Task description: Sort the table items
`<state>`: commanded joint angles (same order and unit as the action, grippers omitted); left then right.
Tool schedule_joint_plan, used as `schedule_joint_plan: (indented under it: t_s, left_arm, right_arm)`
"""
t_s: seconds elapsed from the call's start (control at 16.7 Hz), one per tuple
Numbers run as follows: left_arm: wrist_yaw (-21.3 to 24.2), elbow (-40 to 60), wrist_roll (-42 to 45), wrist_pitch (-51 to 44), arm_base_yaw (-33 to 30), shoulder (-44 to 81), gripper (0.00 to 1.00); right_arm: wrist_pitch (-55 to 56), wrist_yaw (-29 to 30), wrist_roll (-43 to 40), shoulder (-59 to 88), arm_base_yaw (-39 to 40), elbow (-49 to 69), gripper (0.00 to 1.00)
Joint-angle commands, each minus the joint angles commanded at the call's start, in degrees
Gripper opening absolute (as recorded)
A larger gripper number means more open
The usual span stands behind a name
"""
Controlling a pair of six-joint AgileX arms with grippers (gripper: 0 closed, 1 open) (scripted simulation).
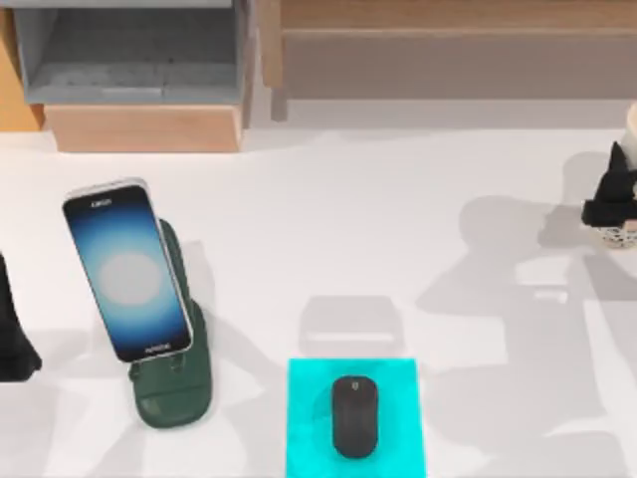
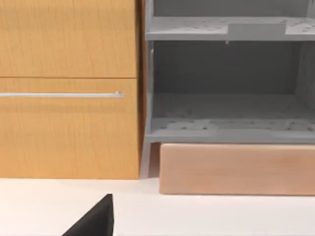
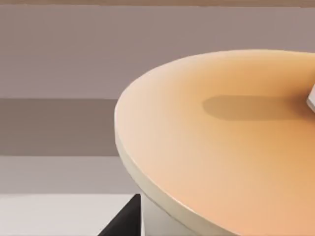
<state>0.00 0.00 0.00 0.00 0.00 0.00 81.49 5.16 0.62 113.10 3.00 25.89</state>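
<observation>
**Mouse on mat, phone on stand, cup at right edge**

The mouse [image 1: 354,415] lies on the cyan mat [image 1: 309,383], near centre. The smartphone [image 1: 126,269] leans on a green stand [image 1: 179,393], left. The right gripper [image 1: 614,194] sits over the cup [image 1: 622,235]; its wrist view adds the cup's cream rim [image 3: 147,194]. Whether either gripper is wide or narrow, I cannot tell. The left gripper [image 1: 12,339] sits at the left edge; its wrist view adds a grey shelf [image 2: 226,130].

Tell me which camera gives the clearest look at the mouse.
The top view: the black mouse lies whole on the cyan mat, near the table's front edge. The left wrist view faces a grey shelf; the right wrist view, the cup.
</observation>
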Motion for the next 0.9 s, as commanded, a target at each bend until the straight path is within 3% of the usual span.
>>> schedule_joint_plan:
  t_s: [0.12,0.18,0.9]
  left_arm:
    - [0.0,0.0,0.0,0.0,0.0,0.0,1.0]
    - [0.0,0.0,0.0,0.0,0.0,0.0,1.0]
    - [0.0,0.0,0.0,0.0,0.0,0.0,1.0]
  right_arm:
    - [0.0,0.0,0.0,0.0,0.0,0.0,0.02]
    - [0.0,0.0,0.0,0.0,0.0,0.0,0.0]
    - [-2.18,-0.04,0.1,-2.17,0.03,-0.05,0.0]
